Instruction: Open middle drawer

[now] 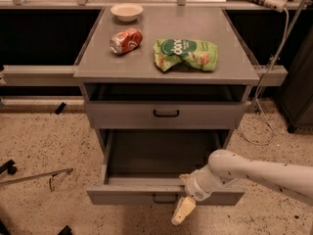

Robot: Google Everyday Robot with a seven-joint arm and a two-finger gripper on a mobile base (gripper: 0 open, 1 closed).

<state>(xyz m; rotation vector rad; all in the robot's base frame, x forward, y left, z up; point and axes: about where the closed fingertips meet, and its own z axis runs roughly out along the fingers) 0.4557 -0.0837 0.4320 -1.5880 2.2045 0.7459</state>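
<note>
The middle drawer (161,196) is pulled well out of the grey cabinet. Its plain grey tray interior (159,155) is empty, and its small black bar handle (164,199) sits at the centre of the flat front. My gripper (182,213) is cream-coloured and hangs down just below and to the right of that handle, in front of the drawer front, on a white arm (254,173) that comes in from the right. The drawer above it (166,114) has its own black handle and stands nearly closed. The bottom drawer is hidden under the open one.
On the cabinet top (98,67) lie a red soda can (126,40) on its side, a green chip bag (186,54) and a white bowl (126,11). A metal rod (34,176) lies on the speckled floor at left. A cable (274,58) hangs at right.
</note>
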